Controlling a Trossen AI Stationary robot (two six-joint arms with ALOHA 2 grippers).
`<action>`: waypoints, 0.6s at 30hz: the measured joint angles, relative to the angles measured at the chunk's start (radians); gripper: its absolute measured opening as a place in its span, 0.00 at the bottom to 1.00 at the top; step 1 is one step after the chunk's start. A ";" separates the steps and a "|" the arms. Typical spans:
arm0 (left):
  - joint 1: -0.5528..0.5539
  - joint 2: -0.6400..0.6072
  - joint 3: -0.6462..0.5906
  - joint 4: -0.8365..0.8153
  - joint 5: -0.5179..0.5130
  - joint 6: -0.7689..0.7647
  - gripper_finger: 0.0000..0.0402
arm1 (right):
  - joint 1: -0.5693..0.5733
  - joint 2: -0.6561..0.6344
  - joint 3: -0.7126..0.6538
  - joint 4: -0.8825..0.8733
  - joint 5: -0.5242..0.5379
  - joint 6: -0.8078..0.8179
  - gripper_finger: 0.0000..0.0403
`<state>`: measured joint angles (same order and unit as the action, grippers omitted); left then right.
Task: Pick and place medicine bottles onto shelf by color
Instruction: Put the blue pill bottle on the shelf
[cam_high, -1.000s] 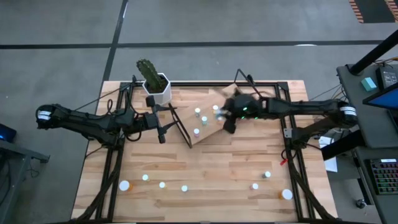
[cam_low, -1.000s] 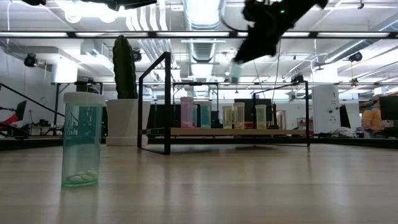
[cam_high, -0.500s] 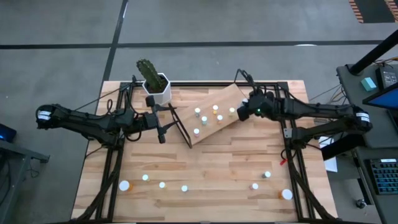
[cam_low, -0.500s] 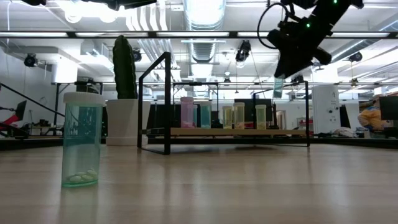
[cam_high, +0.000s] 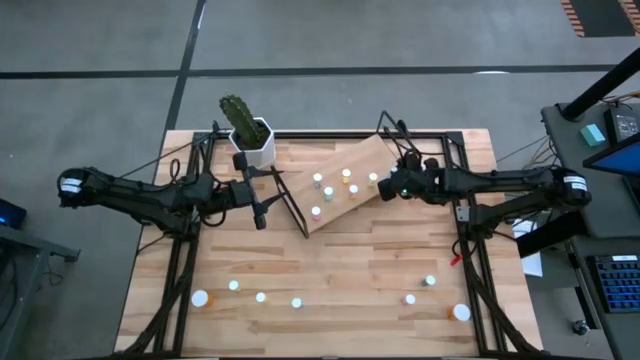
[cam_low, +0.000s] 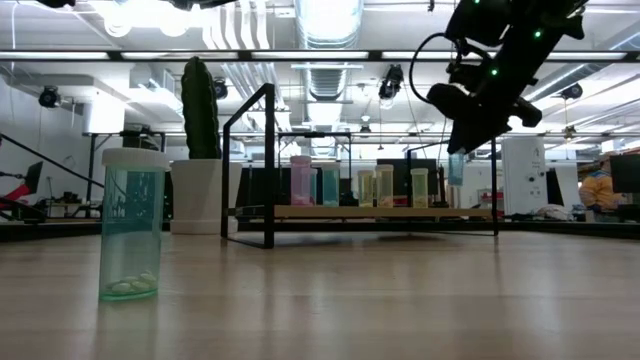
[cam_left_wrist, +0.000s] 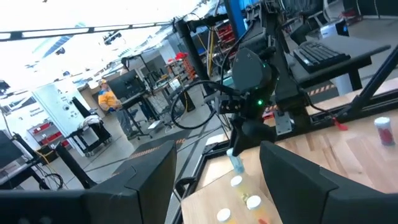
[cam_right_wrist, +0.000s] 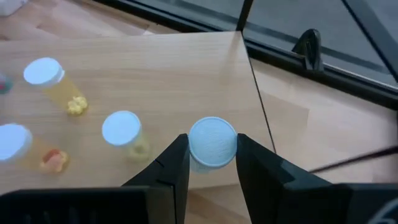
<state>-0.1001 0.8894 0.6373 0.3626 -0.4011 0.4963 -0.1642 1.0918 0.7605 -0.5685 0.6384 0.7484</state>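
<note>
- Two hands show: the right hand is clamped on a white-capped bottle, held above the shelf near its right end.
- Six bottles stand on the shelf; others line the table's near edge.
- Left hand hangs with fingers apart, left of the shelf, near the cactus pot.

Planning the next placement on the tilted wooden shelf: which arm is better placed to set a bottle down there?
Right. The right gripper already grips a white-capped bottle above the light-wood shelf. The left gripper, open and empty, waits beside the shelf's black frame.
</note>
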 joint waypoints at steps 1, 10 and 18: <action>0.000 0.000 0.000 0.000 0.000 0.003 0.53 | -0.001 0.009 0.000 0.011 0.002 0.000 0.26; 0.000 0.000 -0.001 0.006 0.000 0.008 0.53 | -0.002 0.092 0.000 0.067 0.017 -0.039 0.26; 0.000 0.000 -0.002 0.013 0.000 0.008 0.53 | -0.020 0.111 0.000 0.080 0.020 -0.041 0.26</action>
<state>-0.1001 0.8894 0.6350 0.3751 -0.4011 0.5045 -0.1844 1.2029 0.7605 -0.4881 0.6579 0.7070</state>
